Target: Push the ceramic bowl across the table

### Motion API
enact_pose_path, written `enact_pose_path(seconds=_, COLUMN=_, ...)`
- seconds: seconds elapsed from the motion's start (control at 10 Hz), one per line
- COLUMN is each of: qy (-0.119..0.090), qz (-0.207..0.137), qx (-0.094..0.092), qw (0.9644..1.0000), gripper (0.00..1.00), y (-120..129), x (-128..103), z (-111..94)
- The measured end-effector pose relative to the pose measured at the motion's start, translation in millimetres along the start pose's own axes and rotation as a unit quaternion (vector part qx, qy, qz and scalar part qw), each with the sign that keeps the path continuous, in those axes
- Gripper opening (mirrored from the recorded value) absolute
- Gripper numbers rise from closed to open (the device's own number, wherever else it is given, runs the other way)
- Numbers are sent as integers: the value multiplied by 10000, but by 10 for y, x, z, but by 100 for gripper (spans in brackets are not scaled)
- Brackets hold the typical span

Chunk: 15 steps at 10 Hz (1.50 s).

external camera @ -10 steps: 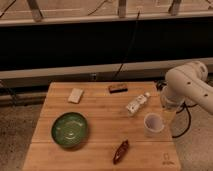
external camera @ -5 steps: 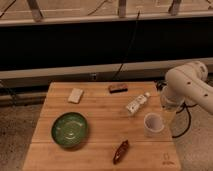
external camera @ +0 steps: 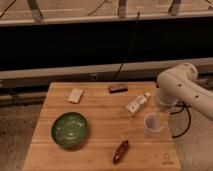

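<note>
The green ceramic bowl (external camera: 70,129) sits on the left part of the wooden table (external camera: 102,110), towards the front. The white robot arm (external camera: 180,85) reaches in from the right. Its gripper (external camera: 164,111) hangs over the table's right edge, just behind and to the right of a whitish translucent cup (external camera: 153,124). The gripper is far from the bowl, across the width of the table.
A small bottle (external camera: 137,103) lies on its side right of centre. A pale sponge-like block (external camera: 76,95) is at the back left, a dark bar (external camera: 117,88) at the back centre, a brown-red packet (external camera: 120,151) at the front. A dark wall with cables stands behind.
</note>
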Motion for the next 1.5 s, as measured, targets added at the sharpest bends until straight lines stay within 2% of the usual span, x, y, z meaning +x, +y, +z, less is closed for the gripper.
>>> enact_pose_path(seconds=0.2, qy=60, qz=-168, qx=-33, qw=9998, gripper=80, y=16, x=-174, z=63)
enact_pose_path(seconds=0.7, qy=155, qz=-633, qx=-37, qw=9979, gripper=80, y=60, x=-640, z=368)
enact_pose_path(seconds=0.9, qy=124, qz=-854, qx=-44, qw=9963, gripper=80, y=47, x=-929, z=551)
enact_pose_path(seconds=1.2, qy=106, qz=-1041, qx=-50, qw=9945, gripper=80, y=41, x=-1078, z=695)
enact_pose_path(seconds=1.5, qy=22, qz=-1206, qx=-64, qw=9927, gripper=80, y=84, x=-1296, z=925)
